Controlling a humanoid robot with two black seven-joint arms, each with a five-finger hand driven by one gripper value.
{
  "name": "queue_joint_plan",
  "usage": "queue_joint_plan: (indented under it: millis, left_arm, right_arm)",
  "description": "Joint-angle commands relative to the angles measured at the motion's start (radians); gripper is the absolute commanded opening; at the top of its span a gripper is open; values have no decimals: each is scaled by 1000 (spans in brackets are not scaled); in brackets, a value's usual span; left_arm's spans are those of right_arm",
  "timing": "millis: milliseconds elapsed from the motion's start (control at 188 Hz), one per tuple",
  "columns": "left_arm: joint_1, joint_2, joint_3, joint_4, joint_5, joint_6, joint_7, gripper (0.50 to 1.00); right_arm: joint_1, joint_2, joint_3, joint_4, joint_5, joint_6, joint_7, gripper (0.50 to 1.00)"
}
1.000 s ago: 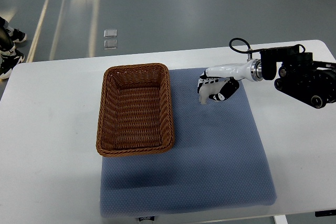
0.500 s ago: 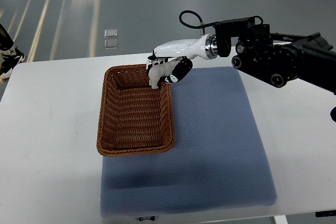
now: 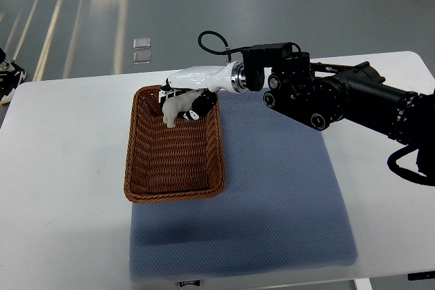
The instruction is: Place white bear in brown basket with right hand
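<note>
**White bear held over the far end of the basket**

One white rectangular table (image 3: 61, 168) filled most of the view, with grey floor beyond its far edge. On it lay one blue-grey textured mat (image 3: 285, 195), roughly rectangular with rounded corners, reaching from close to the table's far edge to its near edge. One brown woven wicker basket (image 3: 143, 191), rectangular with raised walls, sat on the mat's left part, its left wall overhanging onto the bare table. Its floor showed plain weave.

One arm was in view, the right one. Its black jointed body (image 3: 340, 96) came in from the right edge and stretched leftward above the table, ending in a silver ring at the wrist and a white shell over the forearm, with a black cable looped above it. The right hand (image 3: 185, 96), white-backed with black finger segments, hung over the basket's far right corner, palm turned down and to the left. Its fingers were curled around one small white toy bear (image 3: 170, 110), pinching it against the palm.

The bear was plain white and smooth-looking, with a rounded body and stubby legs pointing down toward the basket floor. It hung inside the basket's outline near the far wall; whether it touched the weave could not be told.

Two small clear square objects (image 3: 143, 50) lay on the floor beyond the table, one just behind the other. A black-and-white shoe (image 3: 8, 76) showed at the left edge.
</note>
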Motion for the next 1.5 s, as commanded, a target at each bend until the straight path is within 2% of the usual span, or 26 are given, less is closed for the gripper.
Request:
queue_joint_plan:
  millis: [0,59,255,457,654,803,1064,1245,1495]
  left_arm:
    - [0,0,0,0,0,0,0,1000]
    - [0,0,0,0,0,0,0,1000]
    - [0,0,0,0,0,0,0,1000]
    - [0,0,0,0,0,0,0,1000]
    - [0,0,0,0,0,0,0,1000]
    - [0,0,0,0,0,0,0,1000]
    - [0,0,0,0,0,0,0,1000]
    - [0,0,0,0,1,0,0,1000]
    - [0,0,0,0,0,0,0,1000]
  right_arm:
    - [-16,0,3,1,17,-1,1,864]
    - [-23,0,8,1,18,-1,1,895]
    - [-28,0,37,1,99,-2,1,911]
    - [-74,0,187,4,244,16,-4,921]
    - [-189,-28,307,12,506,13,-83,930]
    - [-267,-75,428,10,639,10,-91,930]
    - [-395,-78,606,9,828,4,-134,928]
    - [-445,-97,632,1,1017,1,-221,930]
    - [-473,-114,632,-2,1208,1,-255,930]
